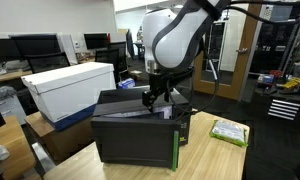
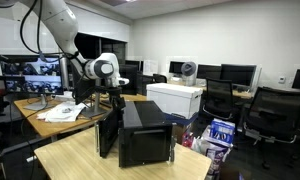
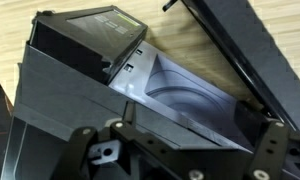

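Observation:
A black boxy machine (image 1: 140, 138) stands on a wooden table (image 1: 215, 158); it shows in both exterior views (image 2: 147, 142). Its front door (image 1: 123, 99) is swung open. My gripper (image 1: 153, 97) hangs just above the machine's open front, seen also in an exterior view (image 2: 114, 100). In the wrist view the gripper (image 3: 180, 150) is open and empty, its fingers spread wide at the bottom edge. Below them lies a grey curved cavity (image 3: 185, 95) inside the machine, with the black door (image 3: 230, 50) at the upper right.
A white box with a lid (image 1: 70, 85) stands beside the table (image 2: 176, 98). A green packet (image 1: 228, 131) lies on the table. Papers (image 2: 65, 112) lie on a desk. Office chairs (image 2: 265, 115) and monitors (image 2: 30, 68) surround the area.

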`<state>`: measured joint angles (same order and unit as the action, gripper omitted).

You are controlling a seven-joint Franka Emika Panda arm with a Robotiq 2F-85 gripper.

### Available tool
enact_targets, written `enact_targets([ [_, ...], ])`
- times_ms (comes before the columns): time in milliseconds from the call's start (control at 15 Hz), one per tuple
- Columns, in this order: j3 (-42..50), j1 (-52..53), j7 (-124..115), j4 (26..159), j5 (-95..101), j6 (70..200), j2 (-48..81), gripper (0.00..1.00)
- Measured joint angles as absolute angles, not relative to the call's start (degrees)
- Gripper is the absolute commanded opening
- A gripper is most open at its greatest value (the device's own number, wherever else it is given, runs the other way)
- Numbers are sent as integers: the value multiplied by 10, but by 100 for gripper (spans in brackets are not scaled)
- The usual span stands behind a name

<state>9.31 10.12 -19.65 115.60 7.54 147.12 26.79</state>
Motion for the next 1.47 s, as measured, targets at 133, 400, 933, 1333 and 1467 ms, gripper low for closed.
enact_targets([
  [133, 91, 98, -196, 1156, 75, 1471, 268, 100],
  [400, 86, 98, -196, 1156, 76, 1471, 268, 100],
  [933, 50, 52, -144, 1113, 44, 1442, 256, 100],
  [1333, 3, 10, -29, 1064, -16, 1309, 232, 100],
  [1467, 3, 10, -28, 1060, -16, 1305, 233, 100],
])
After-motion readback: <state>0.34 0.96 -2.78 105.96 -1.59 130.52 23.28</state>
